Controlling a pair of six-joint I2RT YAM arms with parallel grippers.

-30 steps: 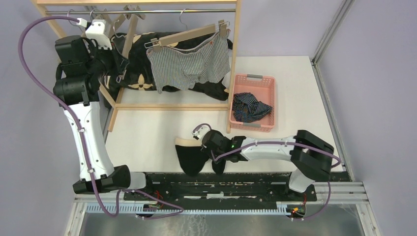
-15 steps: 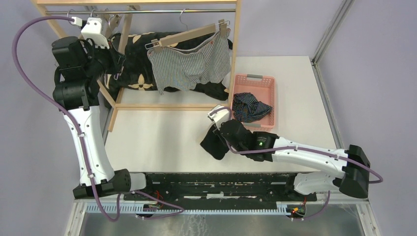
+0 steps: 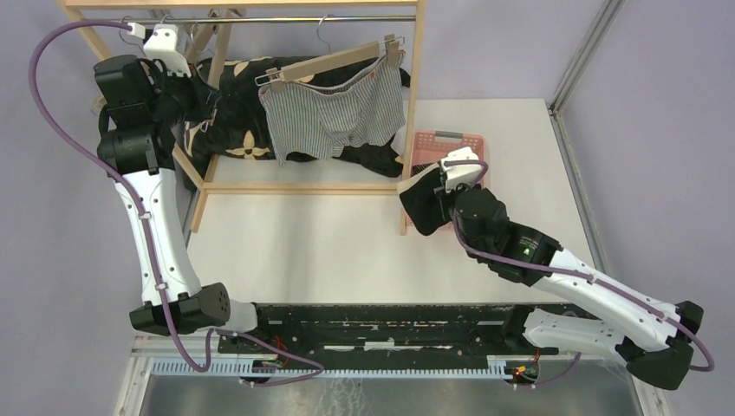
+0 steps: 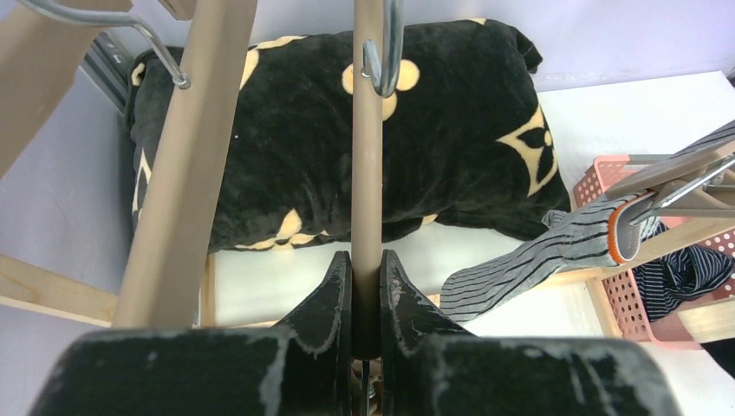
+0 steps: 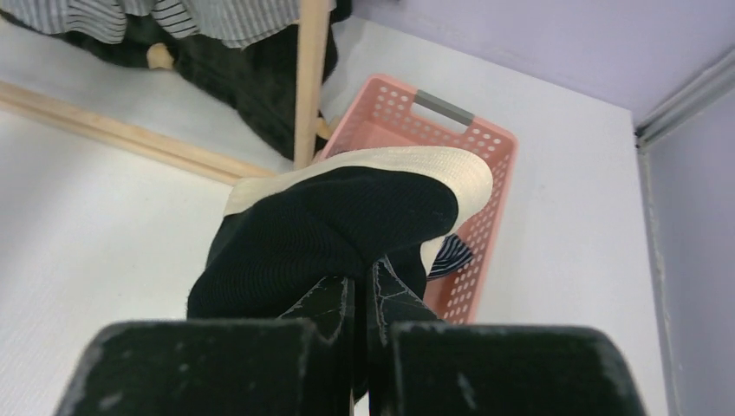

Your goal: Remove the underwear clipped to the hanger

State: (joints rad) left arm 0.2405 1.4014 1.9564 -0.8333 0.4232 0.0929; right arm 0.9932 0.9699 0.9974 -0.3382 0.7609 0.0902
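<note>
underwear, plain black cloth boxer shorts (image 5: 329, 230) with a cream waistband: bunched and lifted off the white table (image 3: 303, 234), hanging from the right gripper (image 5: 360, 282) over the near left corner of the basket.
right gripper jaws: pressed together on a fold of the black cloth; the waistband arches over the top of the bundle.
pink perforated plastic basket (image 5: 496, 204): stands on the table just right of the rack's right post, with a grey handle on its far rim.
underwear, navy cloth boxer shorts with thin pale stripes (image 5: 451, 254): crumpled inside the basket, partly hidden behind the black pair.
light wooden clothes rack (image 3: 414, 87): its base frame lies on the table and its posts rise to a metal rail (image 3: 260, 19).
underwear, grey-white pinstriped cloth boxer shorts (image 3: 334, 117): clipped along the waist to a tilted wooden hanger (image 3: 334, 61) on the rail, draped in front of the cushion.
left gripper (image 4: 366, 277): up at the rack's left end, jaws clamped on a thin brown bar (image 4: 367, 173) with a metal hook (image 4: 386, 52) at its middle.
big black plush cushion with cream flower marks (image 4: 451, 130): lies on the table under the rail, behind the hanging shorts.
</note>
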